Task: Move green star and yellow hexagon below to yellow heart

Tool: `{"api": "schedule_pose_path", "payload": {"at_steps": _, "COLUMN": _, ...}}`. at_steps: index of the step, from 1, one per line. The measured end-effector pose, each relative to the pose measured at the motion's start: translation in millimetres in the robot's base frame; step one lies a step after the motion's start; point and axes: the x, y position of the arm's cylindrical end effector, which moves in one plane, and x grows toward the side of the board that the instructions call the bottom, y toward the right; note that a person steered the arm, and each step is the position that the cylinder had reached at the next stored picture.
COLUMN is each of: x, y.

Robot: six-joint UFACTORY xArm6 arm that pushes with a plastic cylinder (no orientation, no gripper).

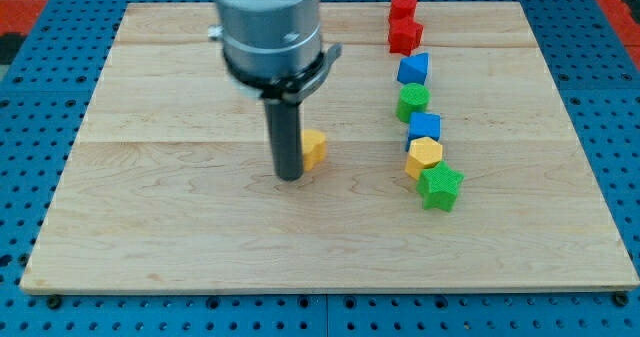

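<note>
The green star (440, 187) lies at the view's right, at the bottom end of a column of blocks. The yellow hexagon (424, 157) sits just above it, touching it. The yellow heart (314, 148) lies near the board's middle, partly hidden behind my rod. My tip (289, 176) rests on the board just left of the yellow heart and touches or nearly touches it. The star and hexagon are well to the right of my tip.
Above the hexagon the column runs up: a blue block (424, 127), a green cylinder (413, 102), a blue block (413, 69), and two red blocks (404, 35) (402, 5). The wooden board (150, 227) sits on a blue pegboard.
</note>
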Motion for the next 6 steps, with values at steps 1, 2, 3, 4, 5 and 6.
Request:
{"api": "schedule_pose_path", "payload": {"at_steps": 1, "x": -46, "y": 31}}
{"api": "schedule_pose_path", "payload": {"at_steps": 2, "x": -74, "y": 66}}
{"api": "schedule_pose_path", "payload": {"at_steps": 3, "x": -22, "y": 47}}
{"api": "schedule_pose_path", "payload": {"at_steps": 4, "x": 87, "y": 63}}
{"api": "schedule_pose_path", "payload": {"at_steps": 5, "x": 114, "y": 162}}
{"api": "schedule_pose_path", "payload": {"at_steps": 6, "x": 68, "y": 190}}
